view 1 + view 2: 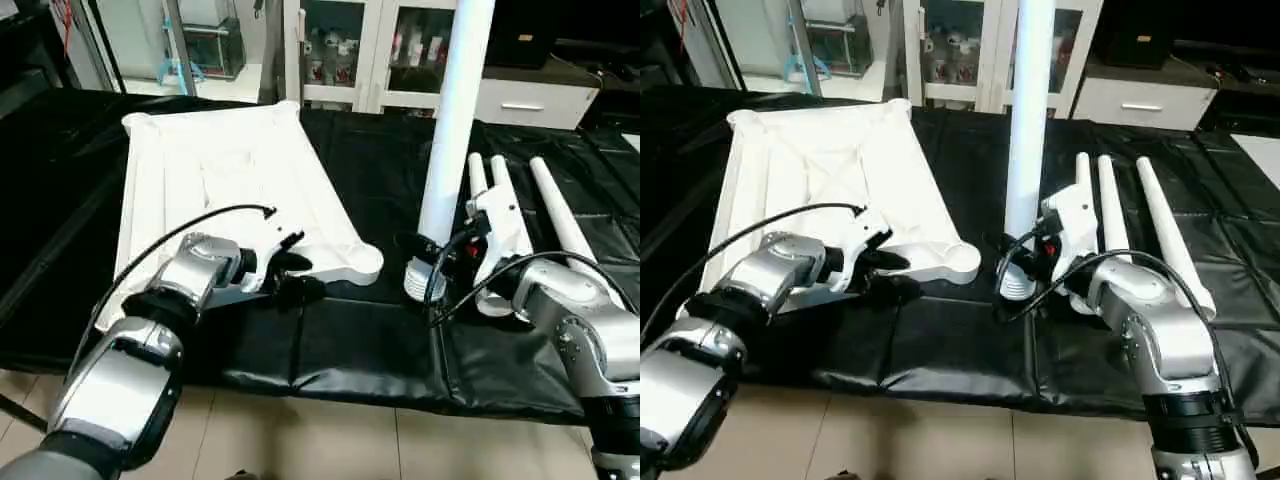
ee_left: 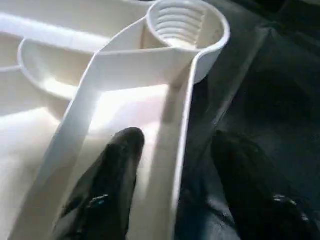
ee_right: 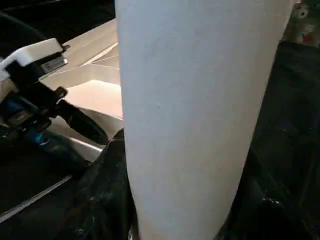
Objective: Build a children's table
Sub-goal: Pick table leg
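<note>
Silver forearms reach over the black-covered table, where the left gripper [image 1: 296,278] straddles the ribbed tabletop's [image 1: 215,165] smooth white rim, fingers [image 2: 112,172] partly open, near its threaded round corner socket [image 2: 186,26]. Just right, the right gripper [image 1: 432,262] clasps a tapered white tube leg [image 1: 452,120] upright; three more legs [image 1: 560,215] lie beyond.

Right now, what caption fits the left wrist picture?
Left gripper straddling the tabletop rim beside a threaded corner socket.
</note>
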